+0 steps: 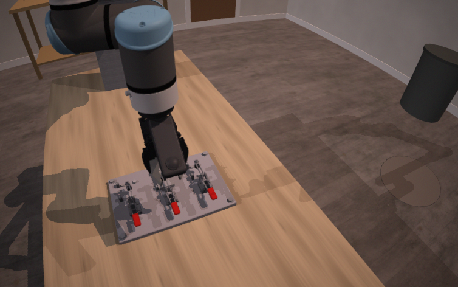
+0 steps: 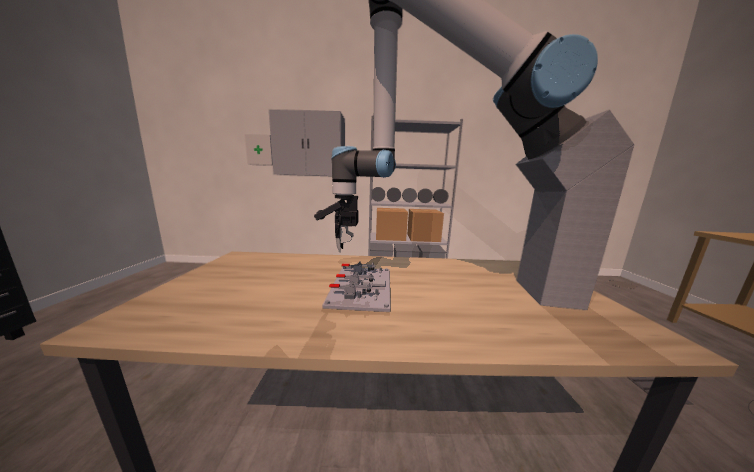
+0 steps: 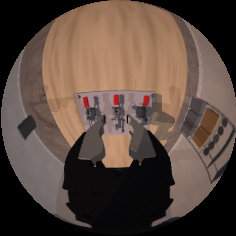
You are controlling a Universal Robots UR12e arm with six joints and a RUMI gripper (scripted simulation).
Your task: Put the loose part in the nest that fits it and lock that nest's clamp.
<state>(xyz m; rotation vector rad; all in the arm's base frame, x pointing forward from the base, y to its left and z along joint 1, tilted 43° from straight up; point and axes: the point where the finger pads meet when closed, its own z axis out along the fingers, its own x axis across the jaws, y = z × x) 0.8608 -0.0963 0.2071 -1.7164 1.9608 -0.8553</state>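
The fixture plate (image 1: pixel 148 226) (image 2: pixel 333 306) (image 3: pixel 135 95) carries three clamps with red handles: the middle handle (image 1: pixel 175 208) (image 2: pixel 340 275) (image 3: pixel 116 100), one handle (image 1: pixel 136 219) (image 2: pixel 345 264) (image 3: pixel 146 100) at the top view's left, and one handle (image 1: pixel 212 193) (image 2: pixel 334 285) (image 3: pixel 85 102) at its right. All three handles lie low, pointing away from the robot's base. My gripper (image 1: pixel 169 179) (image 2: pixel 340 248) (image 3: pixel 116 115) is above the plate, fingers apart with nothing between them. A pale flat piece (image 2: pixel 378 283) shows at the middle nest; whether it is the part I cannot tell. Bar contact is too small to judge.
The fixture stands on the wooden table (image 1: pixel 253 243) (image 2: pixel 222 333) (image 3: pixel 117 45). The robot's grey pedestal (image 2: pixel 573 239) stands at the table's base side. A shelf with boxes (image 2: pixel 391 224), a wall cabinet (image 2: pixel 304 141) and a dark bin (image 1: pixel 430 84) are away from the table.
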